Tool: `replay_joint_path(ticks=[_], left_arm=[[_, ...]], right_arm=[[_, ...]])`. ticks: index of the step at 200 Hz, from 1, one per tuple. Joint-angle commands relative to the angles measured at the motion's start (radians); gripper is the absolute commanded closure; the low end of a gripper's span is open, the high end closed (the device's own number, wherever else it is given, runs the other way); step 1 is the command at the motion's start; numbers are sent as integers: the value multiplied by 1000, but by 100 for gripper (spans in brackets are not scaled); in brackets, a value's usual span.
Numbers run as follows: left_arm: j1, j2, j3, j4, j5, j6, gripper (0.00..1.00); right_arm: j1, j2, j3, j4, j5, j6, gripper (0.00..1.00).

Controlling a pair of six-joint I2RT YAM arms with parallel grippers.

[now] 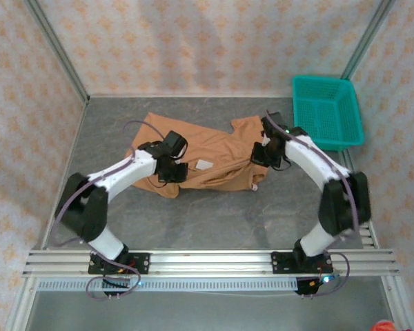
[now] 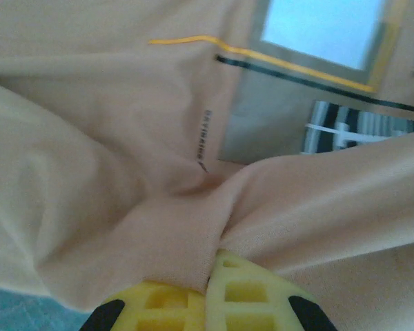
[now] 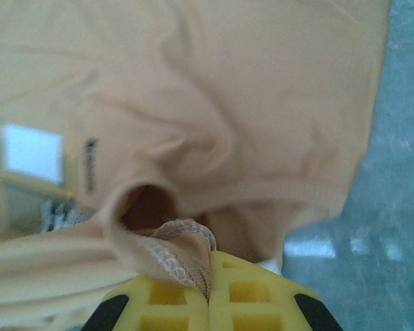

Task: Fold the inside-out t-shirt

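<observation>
Grey tabletop [image 1: 214, 221] is enclosed by patterned panels [image 1: 193, 41]. Left of the teal basket [image 1: 328, 114], the t-shirt [image 1: 214, 155] is spread crumpled, a white label [image 1: 204, 165] shown near its middle. Cloth on the side away from the basket is pinched between the pressed-together jaws of the left gripper [image 2: 210, 279]; a ribbed edge on the side nearest the basket is pinched likewise by the right gripper [image 3: 210, 276].
</observation>
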Motion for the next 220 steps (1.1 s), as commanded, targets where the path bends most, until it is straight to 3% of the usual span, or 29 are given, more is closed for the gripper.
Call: replay_joint_path(ticks=[1, 26, 40, 80, 111, 145, 220], left_arm=[[30, 52, 104, 10, -50, 61, 94], [4, 36, 167, 9, -17, 116, 41], [-27, -3, 168, 40, 6, 174, 31], [-127, -9, 157, 136, 128, 327, 33], [-203, 113, 241, 77, 33, 455, 39], [-227, 229, 310, 80, -65, 524, 40], [-236, 378, 371, 60, -88, 535, 41]], right_arm=[[-24, 139, 103, -15, 68, -48, 100], [-23, 163, 98, 24, -31, -49, 100], [-22, 125, 51, 77, -75, -35, 100], [-22, 92, -15, 121, -131, -20, 100], [-23, 87, -54, 150, -145, -5, 100], [-23, 81, -67, 155, -152, 0, 100], [-23, 75, -63, 147, -150, -8, 100]])
